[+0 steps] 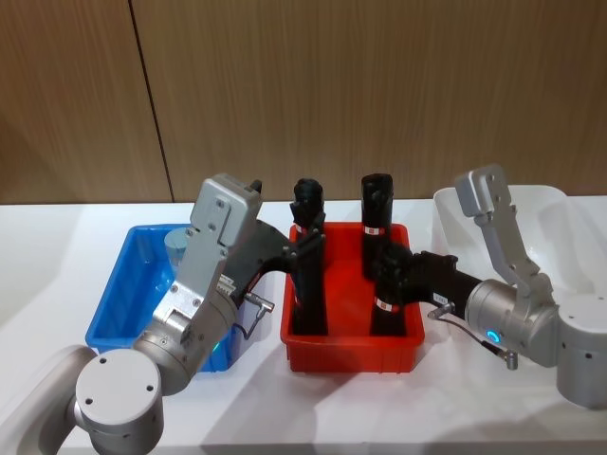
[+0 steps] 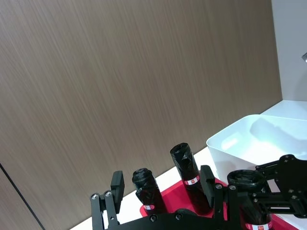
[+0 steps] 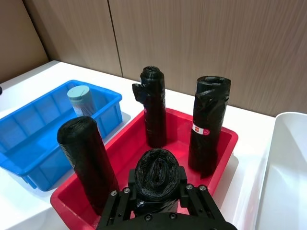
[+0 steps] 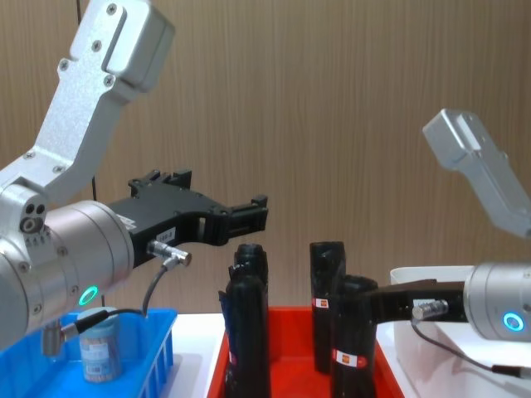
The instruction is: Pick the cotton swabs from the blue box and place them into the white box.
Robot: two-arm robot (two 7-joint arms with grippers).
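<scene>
The white box (image 1: 545,220) sits at the robot's right, with nothing showing in the part that can be seen. The red bin (image 1: 351,356) stands in the middle, between it and the blue box (image 1: 119,294) on the left, so any transfer has to pass over the bin. Four tall black rolls (image 1: 376,223) stand upright in the bin.

The left gripper (image 2: 162,181) is held up short of the bin's rear-left roll with its fingers (image 2: 117,186) spread and nothing between them. It is not over the blue box, so I judge it is not yet lined up for a pick. The right gripper (image 3: 157,211) sits low, straddling the front-right roll – whether it actually squeezes the roll I cannot tell.

One tub of cotton swabs (image 3: 80,98) stands upright in the blue box's far corner nearest the bin – untouched, lid up, and likely easy to grasp from above.
</scene>
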